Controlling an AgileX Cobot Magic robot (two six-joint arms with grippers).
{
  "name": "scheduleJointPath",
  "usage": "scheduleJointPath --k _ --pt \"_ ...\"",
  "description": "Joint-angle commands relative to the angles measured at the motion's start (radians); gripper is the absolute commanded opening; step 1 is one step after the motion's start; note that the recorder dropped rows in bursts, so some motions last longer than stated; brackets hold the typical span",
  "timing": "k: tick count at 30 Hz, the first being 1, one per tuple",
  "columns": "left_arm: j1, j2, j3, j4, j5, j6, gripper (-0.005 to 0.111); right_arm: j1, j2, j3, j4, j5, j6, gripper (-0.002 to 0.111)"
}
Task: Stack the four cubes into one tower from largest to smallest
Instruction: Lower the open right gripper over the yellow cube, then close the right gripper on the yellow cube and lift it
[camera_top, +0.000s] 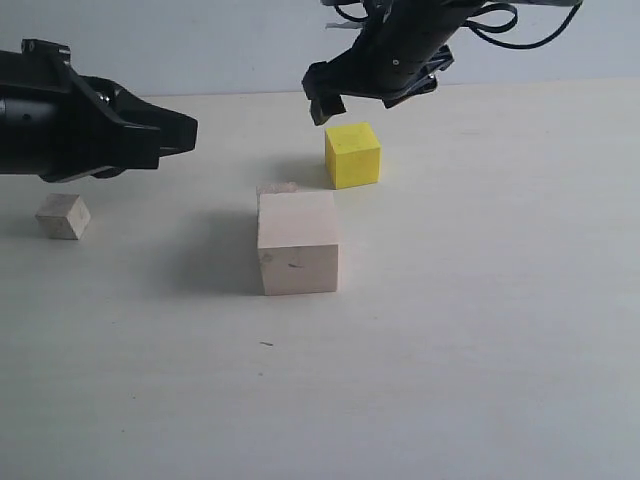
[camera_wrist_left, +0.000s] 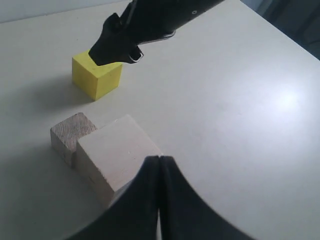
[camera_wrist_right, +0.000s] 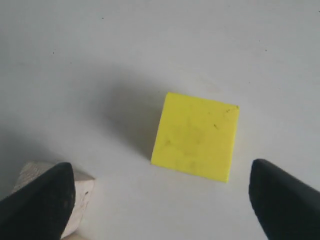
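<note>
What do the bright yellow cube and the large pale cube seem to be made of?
Medium bright yellow cube: painted wood or plastic, unclear; even matt colour with faint scuffs, no grain visible. Large pale wood cube: likely bare unfinished wood; matt pale faces, faint grain, small dark marks.

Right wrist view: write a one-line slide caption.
Open right gripper hovers above a bright yellow cube on a pale tabletop.

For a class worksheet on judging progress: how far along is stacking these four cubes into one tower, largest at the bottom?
Done: nothing stacked; all four cubes sit on the table. In hand: the right jaws hang open over the yellow cube, gripping nothing. Still to do: yellow onto the large pale cube, then the brownish cube beside it, then the smallest pale cube.
</note>
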Motion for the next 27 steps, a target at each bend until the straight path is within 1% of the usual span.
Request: scheduleJointPath --k 1,8,13,18,24,26,27 --pt "0.005 -0.007 0.005 0.002 0.006 -0.008 0.000 -0.001 0.035 -0.015 0.000 -0.085 0.027 0.089" --pt "0.005 -0.007 0.005 0.002 0.016 -0.008 0.000 -0.001 0.122 -0.110 -0.077 -0.065 0.143 0.089" --pt "0.005 -0.007 0.005 0.018 0.026 -0.008 0.000 -0.001 0.180 -0.179 -0.079 -0.023 0.159 0.089" --pt "0.005 -0.007 0.005 0.061 0.058 -0.008 0.000 -0.001 0.221 -0.200 -0.086 -0.010 0.162 0.086" --pt "0.005 -0.007 0.005 0.079 0.060 -0.008 0.000 -0.001 0.249 -0.199 -0.121 -0.008 0.193 0.086" --pt "0.005 -0.007 0.005 0.081 0.060 -0.008 0.000 -0.001 0.251 -0.199 -0.166 -0.001 0.236 0.082" --pt "0.005 -0.007 0.005 0.083 0.060 -0.008 0.000 -0.001 0.251 -0.199 -0.189 -0.001 0.261 0.076"
